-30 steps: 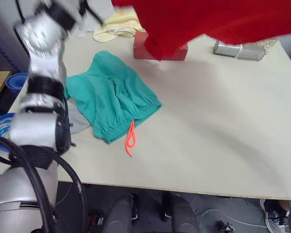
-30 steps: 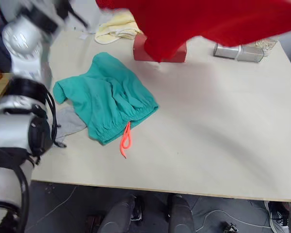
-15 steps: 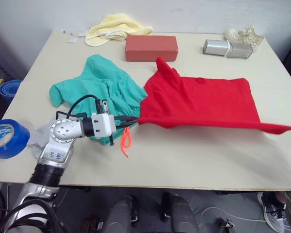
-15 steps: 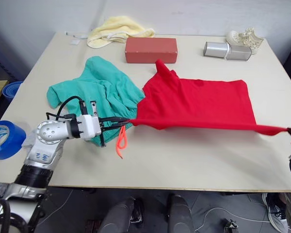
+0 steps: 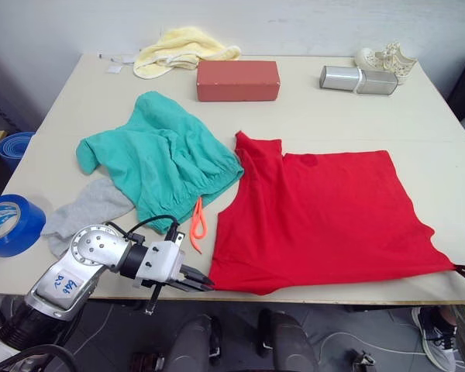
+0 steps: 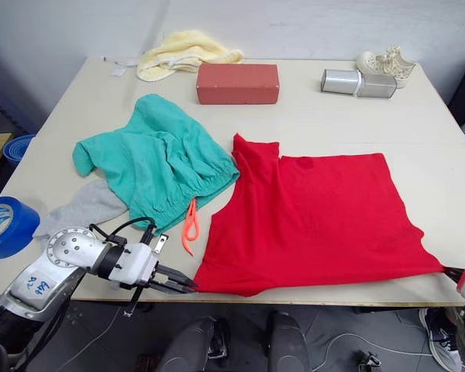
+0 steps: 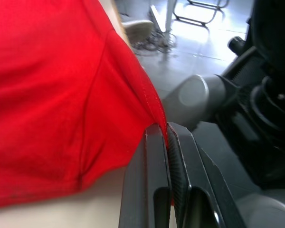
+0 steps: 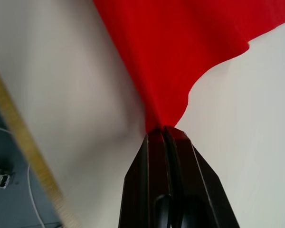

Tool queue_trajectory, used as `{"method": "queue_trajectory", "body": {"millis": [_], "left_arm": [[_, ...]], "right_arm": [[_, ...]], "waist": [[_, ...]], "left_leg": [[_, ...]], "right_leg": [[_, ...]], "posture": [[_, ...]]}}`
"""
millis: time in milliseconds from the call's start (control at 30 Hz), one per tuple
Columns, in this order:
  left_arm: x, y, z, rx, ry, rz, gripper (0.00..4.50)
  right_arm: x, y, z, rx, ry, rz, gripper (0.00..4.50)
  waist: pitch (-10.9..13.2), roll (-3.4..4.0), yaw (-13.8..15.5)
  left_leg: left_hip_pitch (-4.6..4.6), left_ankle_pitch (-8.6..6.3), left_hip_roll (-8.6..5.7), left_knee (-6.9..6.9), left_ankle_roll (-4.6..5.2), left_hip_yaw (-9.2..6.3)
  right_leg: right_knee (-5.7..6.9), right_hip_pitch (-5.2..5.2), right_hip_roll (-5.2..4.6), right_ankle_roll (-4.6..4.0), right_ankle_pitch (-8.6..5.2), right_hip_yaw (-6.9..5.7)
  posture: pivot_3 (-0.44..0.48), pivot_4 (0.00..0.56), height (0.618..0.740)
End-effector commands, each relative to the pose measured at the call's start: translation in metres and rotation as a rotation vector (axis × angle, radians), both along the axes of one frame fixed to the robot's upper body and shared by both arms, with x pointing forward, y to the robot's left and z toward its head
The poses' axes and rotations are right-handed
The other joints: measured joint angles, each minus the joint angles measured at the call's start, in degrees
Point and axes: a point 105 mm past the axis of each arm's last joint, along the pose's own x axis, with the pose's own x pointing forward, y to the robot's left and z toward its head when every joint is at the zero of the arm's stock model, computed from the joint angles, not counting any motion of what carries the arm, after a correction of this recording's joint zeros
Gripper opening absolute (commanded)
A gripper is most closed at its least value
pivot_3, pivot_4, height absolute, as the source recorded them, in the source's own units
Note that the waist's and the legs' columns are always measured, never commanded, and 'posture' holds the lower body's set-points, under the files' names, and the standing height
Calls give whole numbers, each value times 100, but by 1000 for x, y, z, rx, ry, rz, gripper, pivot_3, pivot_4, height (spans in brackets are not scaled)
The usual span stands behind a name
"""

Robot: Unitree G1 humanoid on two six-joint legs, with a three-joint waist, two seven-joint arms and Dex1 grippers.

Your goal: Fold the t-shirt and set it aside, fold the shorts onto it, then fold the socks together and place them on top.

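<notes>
At about 8 o'clock on the table [image 5: 349, 101], a blue tape roll [image 5: 4, 225] sits at its left edge, with the grey socks [image 5: 85, 213] lying next to it, partly tucked under the teal shorts [image 5: 159, 159]. The shorts' orange drawstring [image 5: 198, 226] trails toward the near edge, close to the left gripper [image 5: 204, 282]. That gripper, at roughly 7 o'clock, has its fingers pressed together on the near left corner of the red t-shirt [image 5: 325, 217], the hem pinched between them in the left wrist view. The shirt lies spread flat from the centre toward 4 o'clock. At 12 o'clock stand the pale yellow cloth [image 5: 182, 48], the red block [image 5: 238, 80] and a silver box [image 5: 358, 79].

The right gripper [image 8: 164, 135], at about 4 o'clock over the table's near right part, is likewise clamped tight on the shirt's far corner, which is drawn to a point.

The left held corner sits at or over the table's edge, so letting go there could let the hem slide off. The sleeve near the shorts is rucked up, and folding without smoothing it would likely trap a crease. A sweep of the left arm might also snag the drawstring or drag the shorts.
</notes>
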Motion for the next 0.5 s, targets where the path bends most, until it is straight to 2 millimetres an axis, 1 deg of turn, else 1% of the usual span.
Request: {"method": "queue_trajectory", "body": {"millis": [33,67,133,200,233,333,433,500], "left_arm": [[6,7,13,28,82,119,7],[4,8,19,20,138,142,7],[-1,10,25,26,192,143,7],[-13,21,27,121,256,115,7],[-15,24,28,153,275,118,7],[-11,27,35,163,310,165,7],[-10,32,29,195,324,192,7],[-14,40,19,254,329,174,7]], "right_arm": [[-2,-23,20,-30,-75,-134,0],[-2,-21,21,-26,-83,-129,0],[-3,-19,22,-23,-82,-123,0],[-6,-19,23,-19,-85,-132,0],[-7,-19,23,-20,-83,-134,0],[-8,-14,22,-1,-71,-124,0],[-11,5,13,62,-10,-62,0],[-11,7,11,62,21,-64,0]], "waist": [[-2,4,0],[-2,4,-2],[-3,5,-2],[-3,5,-4],[-4,8,-4],[-4,8,26],[-4,8,55],[-4,8,67]], "left_leg": [[-1,0,1,-1,-1,0],[-1,-1,2,-1,-2,-3],[-1,-1,4,-1,-3,-6],[0,-2,7,-1,-7,-9],[1,-3,8,0,-10,-9],[4,-4,7,0,-14,-9],[5,-3,7,1,-17,-12],[7,-5,10,1,-21,-15]], "right_leg": [[2,-2,0,-2,-1,1],[3,-2,-1,-5,-3,1],[7,-4,0,-11,-7,-1],[16,-5,2,-18,-18,-5],[18,-5,3,-21,-21,-7],[28,-4,6,-24,-31,-7],[31,-4,8,-23,-33,-6],[35,-4,12,-28,-38,-6]], "posture": [[0,150,740],[0,150,740],[0,150,740],[0,150,740],[0,150,740],[0,150,740],[0,150,740],[0,150,740]]}}
